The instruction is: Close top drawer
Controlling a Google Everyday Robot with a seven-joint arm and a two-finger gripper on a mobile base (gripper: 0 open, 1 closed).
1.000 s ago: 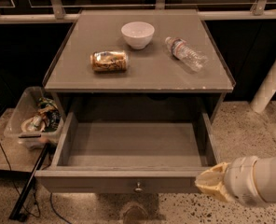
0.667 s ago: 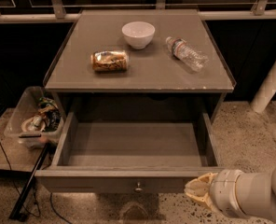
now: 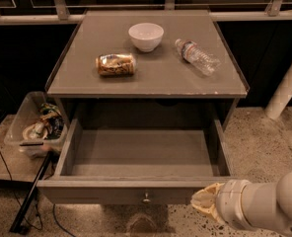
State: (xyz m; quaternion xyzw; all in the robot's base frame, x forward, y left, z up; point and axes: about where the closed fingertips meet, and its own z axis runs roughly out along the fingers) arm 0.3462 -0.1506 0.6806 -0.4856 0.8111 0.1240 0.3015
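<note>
The top drawer (image 3: 136, 191) of the grey cabinet is pulled fully open and is empty inside. Its flat front panel has a small round metal knob (image 3: 146, 198) at the centre. My gripper (image 3: 203, 203) comes in from the lower right on a white arm. It sits just in front of the right end of the drawer's front panel, to the right of the knob.
On the cabinet top (image 3: 151, 78) are a white bowl (image 3: 146, 36), a can lying on its side (image 3: 116, 64) and a plastic bottle lying down (image 3: 197, 56). A clear bin of clutter (image 3: 35, 125) stands on the floor at left. A white post (image 3: 286, 85) rises at right.
My gripper has moved left along the drawer front, from near the right corner toward the knob. The drawer has not moved.
</note>
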